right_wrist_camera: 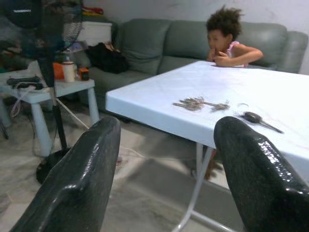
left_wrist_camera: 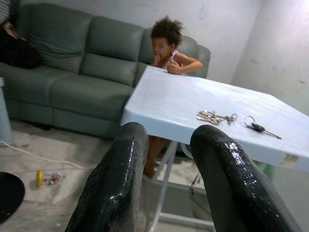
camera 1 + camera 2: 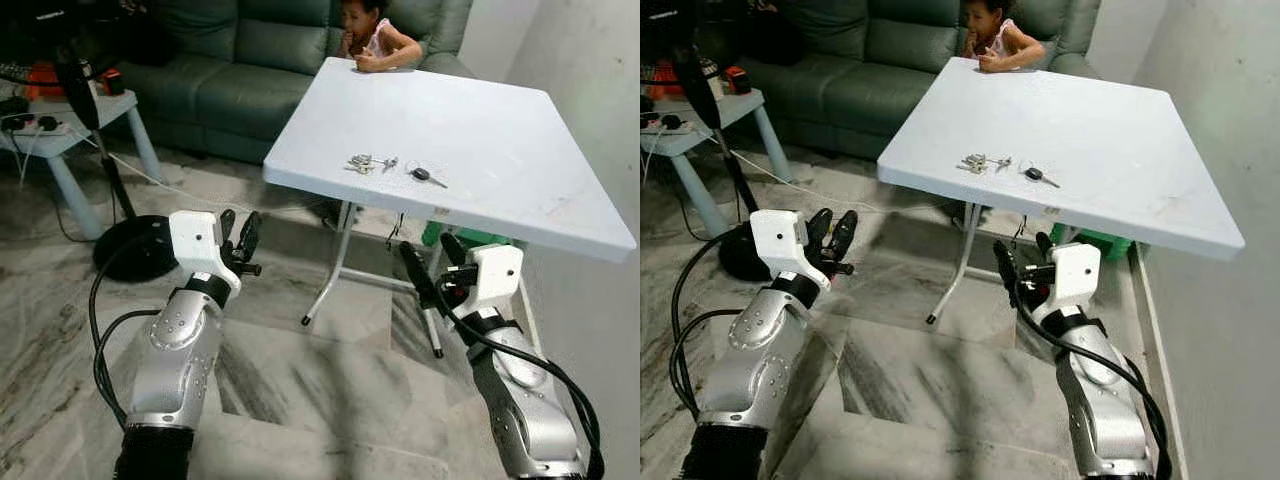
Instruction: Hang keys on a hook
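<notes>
A bunch of silver keys (image 3: pixel 365 162) lies near the front edge of the white folding table (image 3: pixel 480 100). Just to its right lies a black-headed key on a ring (image 3: pixel 425 175). Both arms are held in front of the table, the grippers a little above its top. My left gripper (image 3: pixel 238 235) is open and empty, to the left of the table's front corner. My right gripper (image 3: pixel 432 262) is open wide and empty, in front of the table's front edge. Both wrist views look across at the silver keys (image 2: pixel 215 116) and the black-headed key (image 1: pixel 253 117).
A child (image 3: pixel 372 40) leans on the table's far edge, in front of a green sofa (image 3: pixel 230 70). A standing fan's black base (image 3: pixel 130 250) and a small side table (image 3: pixel 60 130) stand at the left. A wall (image 3: pixel 600 120) runs close along the right.
</notes>
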{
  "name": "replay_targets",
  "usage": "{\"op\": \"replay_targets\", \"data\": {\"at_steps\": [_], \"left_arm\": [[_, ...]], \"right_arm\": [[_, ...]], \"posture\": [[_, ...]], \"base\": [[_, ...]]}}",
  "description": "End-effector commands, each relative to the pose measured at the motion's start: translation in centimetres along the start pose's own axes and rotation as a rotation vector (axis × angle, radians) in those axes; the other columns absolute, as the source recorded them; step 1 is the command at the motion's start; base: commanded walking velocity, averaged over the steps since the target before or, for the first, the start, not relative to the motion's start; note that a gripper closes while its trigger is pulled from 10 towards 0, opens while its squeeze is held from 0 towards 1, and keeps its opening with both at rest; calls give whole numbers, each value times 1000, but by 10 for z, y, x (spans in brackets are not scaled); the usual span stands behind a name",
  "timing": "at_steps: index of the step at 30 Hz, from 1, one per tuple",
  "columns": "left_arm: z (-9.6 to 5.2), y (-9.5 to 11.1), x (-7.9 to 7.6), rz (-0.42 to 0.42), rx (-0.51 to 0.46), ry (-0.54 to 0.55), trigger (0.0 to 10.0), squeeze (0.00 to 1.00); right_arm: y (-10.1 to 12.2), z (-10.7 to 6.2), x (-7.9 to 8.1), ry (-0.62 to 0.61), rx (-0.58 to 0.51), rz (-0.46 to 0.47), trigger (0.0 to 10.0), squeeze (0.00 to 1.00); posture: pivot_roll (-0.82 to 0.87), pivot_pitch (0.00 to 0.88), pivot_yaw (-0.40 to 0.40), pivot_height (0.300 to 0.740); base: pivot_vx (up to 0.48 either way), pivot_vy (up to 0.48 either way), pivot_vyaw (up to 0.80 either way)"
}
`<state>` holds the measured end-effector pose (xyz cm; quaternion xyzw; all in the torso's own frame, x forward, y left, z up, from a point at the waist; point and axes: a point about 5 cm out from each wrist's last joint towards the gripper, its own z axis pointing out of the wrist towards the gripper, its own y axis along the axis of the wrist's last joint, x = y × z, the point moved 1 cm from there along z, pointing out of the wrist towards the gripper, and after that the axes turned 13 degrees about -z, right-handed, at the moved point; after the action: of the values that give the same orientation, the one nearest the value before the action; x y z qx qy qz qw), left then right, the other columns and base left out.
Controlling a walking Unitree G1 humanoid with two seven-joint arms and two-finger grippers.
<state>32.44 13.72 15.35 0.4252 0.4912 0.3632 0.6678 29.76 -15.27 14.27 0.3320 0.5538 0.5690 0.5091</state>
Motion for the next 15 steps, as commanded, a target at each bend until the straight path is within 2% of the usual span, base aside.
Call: {"op": "replay_targets", "data": {"at_steps": [1,7,9,11,14,15], "left_arm": [[2,-1,-3,11,-1,-16,10000,0],[0,-9,2,9,13,7,10000,0],[-5,-15,9,10,31,18,10000,0],[-15,-31,24,23,87,72,10000,0],[-22,-40,35,19,109,132,10000,0],[-22,-39,34,15,106,129,10000,0]], "right_arm": [[0,1,-6,-22,-8,-8,10000,0],[-3,4,-3,-23,-15,10,10000,0],[-4,4,-3,-23,-11,27,10000,0],[-15,-1,-3,-31,25,42,10000,0],[-23,-6,-2,-38,52,33,10000,0],[-24,-7,-2,-38,50,39,10000,0]], "posture": [[102,0,-72,740],[100,0,-72,740],[99,0,-74,740],[96,0,-75,740],[95,0,-75,740],[95,0,-73,740]], "base": [[0,0,0],[0,0,0],[0,0,0],[0,0,0],[0,0,0],[0,0,0]]}}
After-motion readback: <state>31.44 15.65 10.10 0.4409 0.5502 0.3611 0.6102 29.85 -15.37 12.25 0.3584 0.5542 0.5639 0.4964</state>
